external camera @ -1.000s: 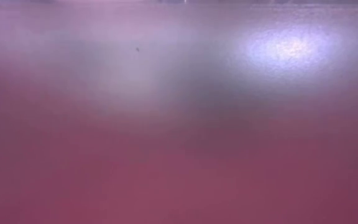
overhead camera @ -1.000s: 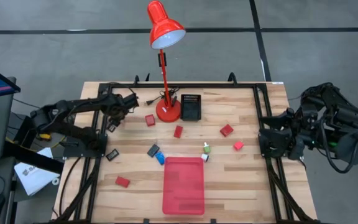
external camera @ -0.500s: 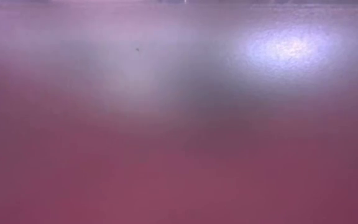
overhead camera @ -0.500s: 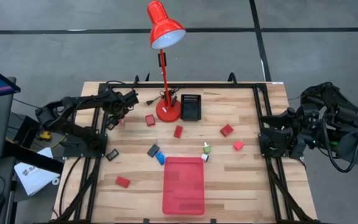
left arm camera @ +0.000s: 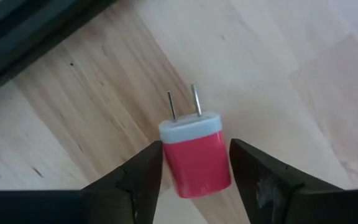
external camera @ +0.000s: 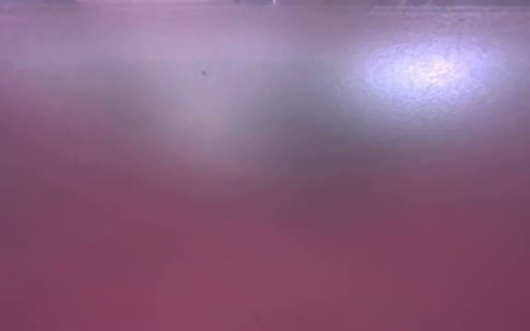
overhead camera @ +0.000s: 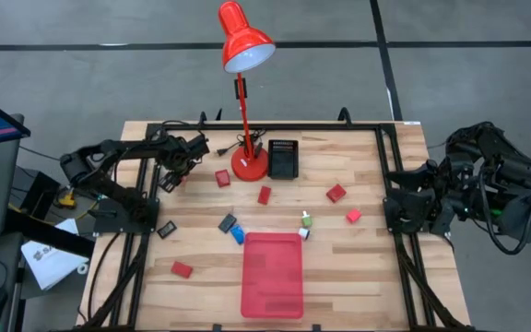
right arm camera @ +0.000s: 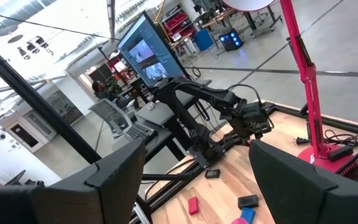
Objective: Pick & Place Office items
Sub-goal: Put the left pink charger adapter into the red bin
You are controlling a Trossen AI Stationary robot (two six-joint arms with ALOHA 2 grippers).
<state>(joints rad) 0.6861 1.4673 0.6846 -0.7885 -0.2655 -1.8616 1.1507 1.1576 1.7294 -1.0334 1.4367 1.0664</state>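
- Left gripper (left arm camera: 194, 171) is down at the bench's far left corner, fingers spread either side of a red charger (left arm camera: 197, 155) lying there, prongs pointing away, not clamped.
- Right gripper (right arm camera: 194, 180) is parked off the right edge, fingers apart, nothing in them.
- Other items are scattered mid-bench.

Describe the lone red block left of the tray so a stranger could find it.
Start at the flat red tray at the table's near edge. Left of it, on bare wood, lies a small red block. It lies alone; the other red blocks lie farther back, toward the desk lamp.
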